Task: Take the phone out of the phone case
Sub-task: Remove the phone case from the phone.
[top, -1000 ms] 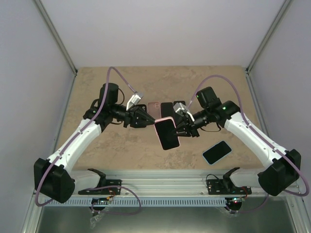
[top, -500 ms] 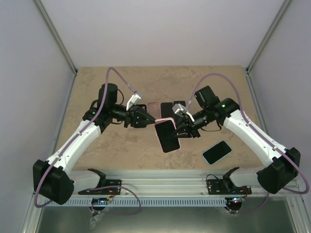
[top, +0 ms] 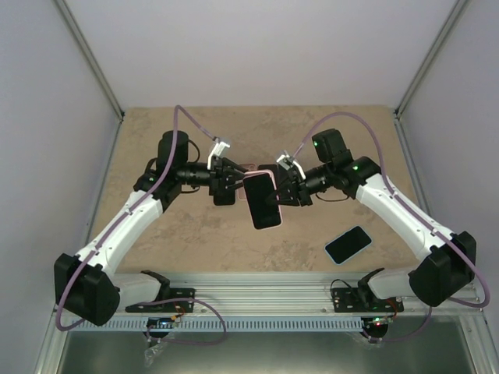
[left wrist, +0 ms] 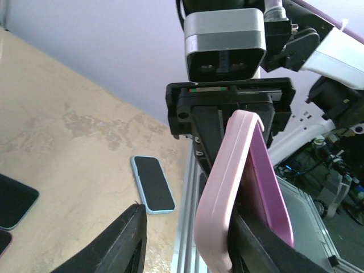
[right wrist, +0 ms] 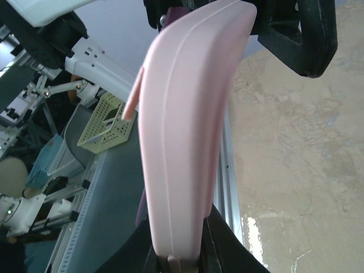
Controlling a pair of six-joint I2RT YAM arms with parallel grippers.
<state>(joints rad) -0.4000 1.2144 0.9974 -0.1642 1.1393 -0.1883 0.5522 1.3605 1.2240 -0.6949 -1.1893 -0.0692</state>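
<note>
The phone in its pink case [top: 263, 200] hangs in mid-air between both arms, screen up. My right gripper [top: 285, 189] is shut on the case's right edge; in the right wrist view the pink case [right wrist: 182, 131] is clamped between the jaws [right wrist: 176, 253]. My left gripper [top: 232, 184] is at the case's left edge. In the left wrist view it [left wrist: 190, 244] is open, the pink case [left wrist: 224, 193] rests against one finger [left wrist: 256, 244], and the other finger [left wrist: 122, 242] stands well apart. A purple phone edge [left wrist: 268, 182] shows spreading from the case.
A phone in a blue case [top: 348, 244] lies on the table to the front right, also in the left wrist view [left wrist: 152, 183]. Four more phones [top: 251, 168] lie on the table behind the grippers. The metal rail [top: 257, 300] runs along the front edge.
Both grippers and the cased phone have moved back from the front. The left gripper has turned level and shifted along the case's left edge.
</note>
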